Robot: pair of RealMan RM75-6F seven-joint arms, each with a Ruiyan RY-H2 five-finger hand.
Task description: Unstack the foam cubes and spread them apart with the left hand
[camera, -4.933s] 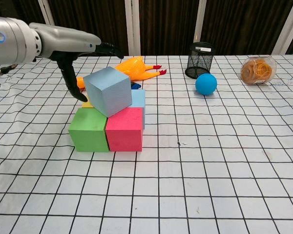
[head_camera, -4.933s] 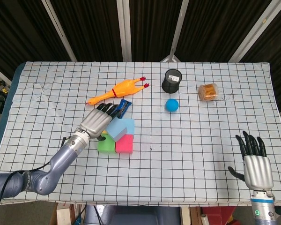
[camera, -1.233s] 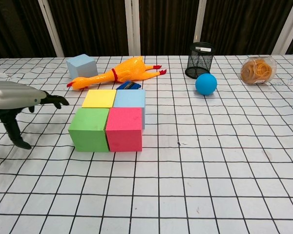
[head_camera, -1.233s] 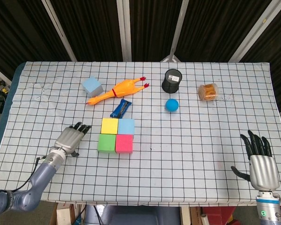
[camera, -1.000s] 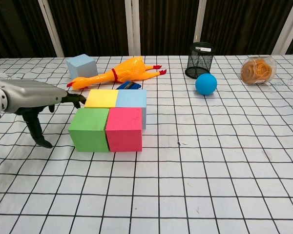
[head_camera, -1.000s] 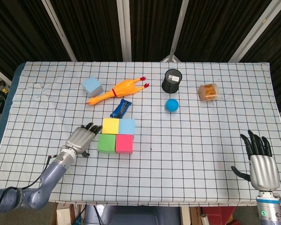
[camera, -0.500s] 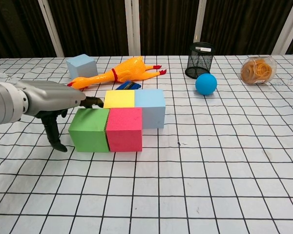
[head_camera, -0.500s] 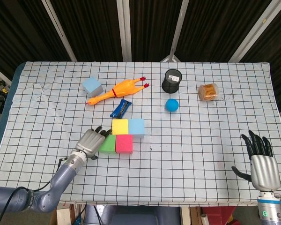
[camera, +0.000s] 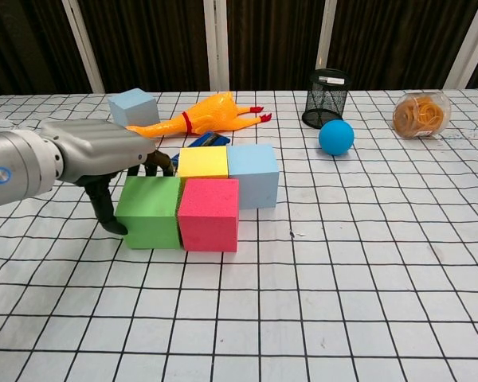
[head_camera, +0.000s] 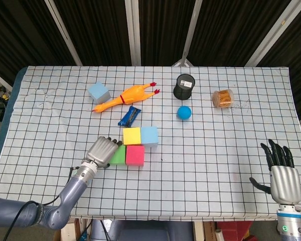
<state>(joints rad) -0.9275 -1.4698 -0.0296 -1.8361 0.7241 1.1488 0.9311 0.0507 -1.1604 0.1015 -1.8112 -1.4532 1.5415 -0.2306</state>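
Observation:
Four foam cubes lie close together on the checked cloth: green and pink in front, yellow and light blue behind, shifted right. A grey-blue cube sits alone at the far left. My left hand is against the green cube's left side, its fingers reaching behind it toward the yellow cube and gripping the green one. My right hand rests at the near right, fingers spread, seen only in the head view.
A rubber chicken and a blue packet lie behind the cubes. A black mesh cup, a blue ball and a jar of rubber bands stand further right.
My left hand has slid right against the group. The yellow and light blue cubes have shifted right, and the green and pink ones have moved a little right too. The right hand is still.

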